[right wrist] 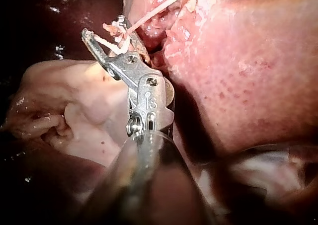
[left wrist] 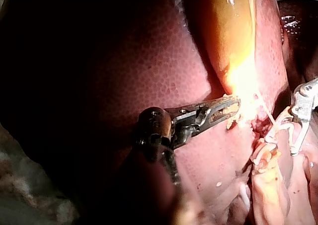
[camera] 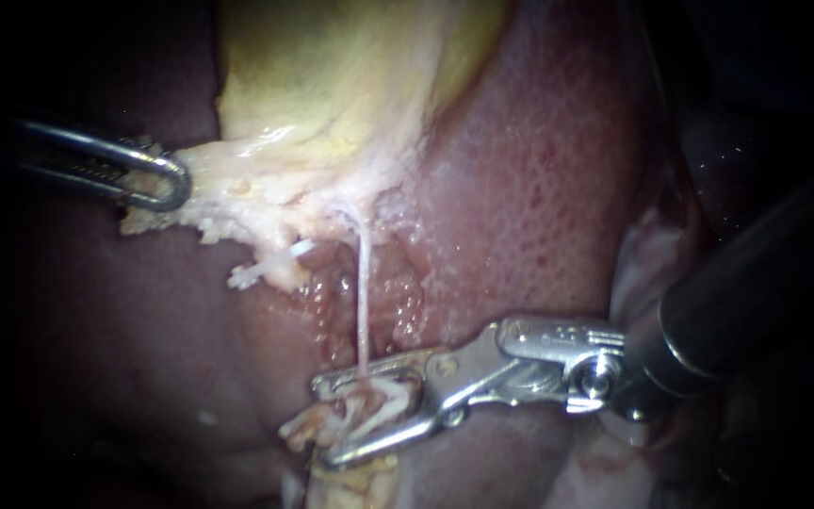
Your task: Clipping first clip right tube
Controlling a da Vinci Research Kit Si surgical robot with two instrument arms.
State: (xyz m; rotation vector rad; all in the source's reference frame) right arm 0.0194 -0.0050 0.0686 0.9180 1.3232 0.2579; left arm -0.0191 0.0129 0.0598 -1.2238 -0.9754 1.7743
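In the endoscope view the yellow gallbladder [camera: 332, 85] hangs at 12 o'clock, with the red, speckled liver [camera: 539, 188] spreading from 2 to 4 o'clock beside it. The left instrument [camera: 167, 179] comes in at 9 o'clock, and its 2 jaws lie together on the gallbladder's pale, ragged lower edge, gripping it from both sides. From that edge 1 thin, whitish tube [camera: 363, 292] runs straight down through the middle toward 6 o'clock, taut and bare along its length.

The right instrument [camera: 327, 422] enters at 4 o'clock. Its 2 jaws stand wide apart, with a clear gap between the tips (the upper jaw lies across the tube's lower end, the lower jaw sits well below it). A clump of frayed tissue [camera: 369, 401], pale with brown streaks, fills the gap where the tube ends.

The right wrist view shows the same spread jaws with the tube reaching in between them from ahead. The left wrist view shows the left instrument's jaws flat together on the pale edge just under the glowing gallbladder.
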